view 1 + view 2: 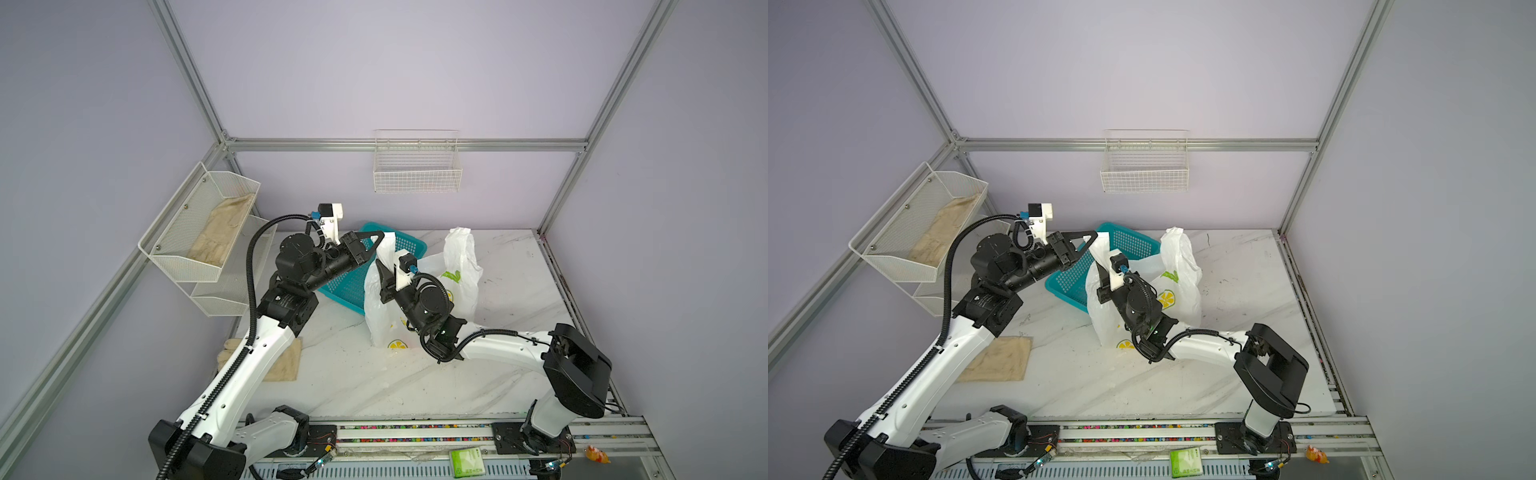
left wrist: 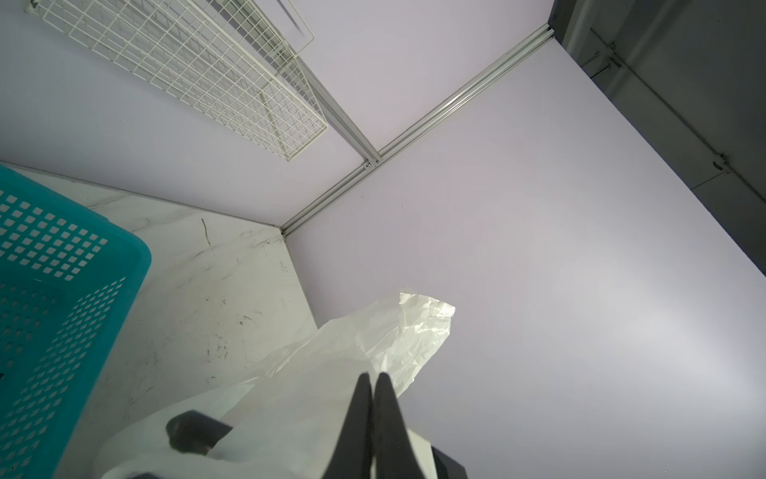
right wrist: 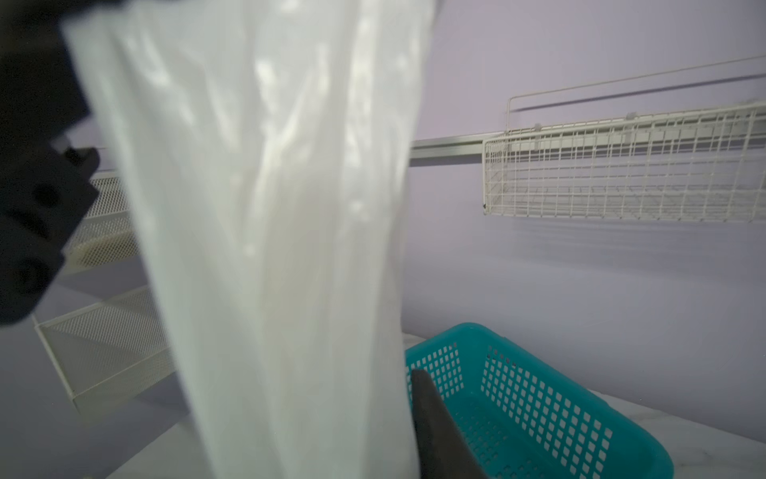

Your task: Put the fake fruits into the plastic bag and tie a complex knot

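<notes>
Step in hand: the knot-tying stage, judging by both arms working a handle of the plastic bag (image 1: 459,266); no fake fruits show in any view, so whether they lie inside the bag cannot be told.
Right arm: reaches from 4 o'clock across the front of the bag, wrist tipped up toward 11 o'clock.
Right gripper (image 1: 381,272): at the drawn-up handle strip; the wrist view shows one dark finger (image 3: 435,419) beside the film, the other hidden, so a grip cannot be confirmed.
Plastic bag: stands at mid-table, lemon print facing front, one handle pulled up taut at its 10 o'clock side, the other loose at 1 o'clock.
Left gripper (image 2: 373,381): jaws pressed together on the top of the taut handle, holding it high.
Left arm: comes in from 7 o'clock, elbow raised, forearm level.
Teal perforated basket (image 1: 353,286): behind the bag at 11 o'clock, touching it.
Next move: likely needs the right gripper to secure the strip below the left's hold, then cross it toward the free handle without tearing the thin film.
</notes>
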Robot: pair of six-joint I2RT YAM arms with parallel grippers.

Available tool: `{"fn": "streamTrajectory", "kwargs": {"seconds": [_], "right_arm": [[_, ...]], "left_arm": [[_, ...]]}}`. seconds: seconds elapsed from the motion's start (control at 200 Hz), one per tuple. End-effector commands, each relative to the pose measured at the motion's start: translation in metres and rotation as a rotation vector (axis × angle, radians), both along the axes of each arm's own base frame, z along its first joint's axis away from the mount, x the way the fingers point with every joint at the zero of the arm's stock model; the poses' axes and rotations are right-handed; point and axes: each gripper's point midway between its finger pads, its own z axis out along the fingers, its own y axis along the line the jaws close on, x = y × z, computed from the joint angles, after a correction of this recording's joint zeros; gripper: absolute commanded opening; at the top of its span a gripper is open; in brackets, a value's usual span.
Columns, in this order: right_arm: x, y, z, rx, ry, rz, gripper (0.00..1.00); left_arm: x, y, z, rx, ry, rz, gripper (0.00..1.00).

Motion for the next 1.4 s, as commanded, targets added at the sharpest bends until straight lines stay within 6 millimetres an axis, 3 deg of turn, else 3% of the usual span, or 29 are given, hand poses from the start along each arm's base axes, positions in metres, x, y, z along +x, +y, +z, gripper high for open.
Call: {"fn": "streamTrajectory", "kwargs": {"seconds": [0.0, 0.14, 0.215, 0.435, 0.52, 0.62, 0.69, 0.745, 0.835, 0.925, 1.015, 1.17, 1.2, 1.27, 1.395], "right_arm": [[-0.004, -0.013, -0.029, -0.026, 0.056, 0.002, 0.21], [-0.010, -0.022, -0.027, -0.018, 0.051, 0.033, 0.07], [-0.014, -0.022, -0.022, -0.016, 0.041, 0.065, 0.00], [-0.021, -0.016, -0.013, -0.014, 0.026, 0.142, 0.00], [-0.022, -0.016, -0.008, -0.007, 0.018, 0.151, 0.00], [-0.024, -0.014, -0.003, -0.006, 0.006, 0.167, 0.00], [-0.025, -0.013, -0.002, -0.007, 0.001, 0.178, 0.00], [-0.025, -0.012, -0.002, -0.007, 0.000, 0.183, 0.00], [-0.025, -0.012, -0.002, -0.016, 0.000, 0.182, 0.00], [-0.025, -0.012, -0.005, -0.032, 0.006, 0.180, 0.00], [-0.026, -0.016, -0.005, -0.056, 0.003, 0.172, 0.19], [-0.034, -0.021, 0.007, -0.128, -0.031, 0.238, 0.47], [-0.036, -0.021, 0.011, -0.131, -0.032, 0.277, 0.60], [-0.038, -0.021, 0.016, -0.161, -0.038, 0.340, 0.79], [-0.042, -0.007, 0.020, -0.208, -0.056, 0.406, 0.90]], "left_arm": [[-0.006, 0.008, 0.041, -0.026, -0.137, 0.010, 0.00], [0.001, 0.009, 0.029, 0.093, -0.187, 0.032, 0.01], [0.003, 0.012, 0.023, 0.201, -0.243, 0.055, 0.10], [-0.009, 0.000, 0.016, 0.466, -0.463, -0.064, 0.60], [-0.012, -0.005, 0.009, 0.510, -0.486, -0.116, 0.69], [-0.012, -0.010, 0.005, 0.518, -0.507, -0.150, 0.72], [-0.006, -0.013, 0.005, 0.517, -0.502, -0.160, 0.70], [-0.004, -0.017, 0.005, 0.509, -0.492, -0.180, 0.62], [-0.005, -0.021, 0.009, 0.482, -0.490, -0.207, 0.44], [-0.005, -0.021, 0.012, 0.455, -0.490, -0.194, 0.16], [-0.010, -0.023, 0.014, 0.418, -0.487, -0.208, 0.00], [-0.018, -0.026, 0.008, 0.399, -0.480, -0.251, 0.00], [-0.019, -0.026, 0.007, 0.400, -0.478, -0.253, 0.00], [-0.019, -0.026, 0.006, 0.397, -0.471, -0.256, 0.00], [-0.021, -0.027, 0.009, 0.378, -0.464, -0.265, 0.00]]}}
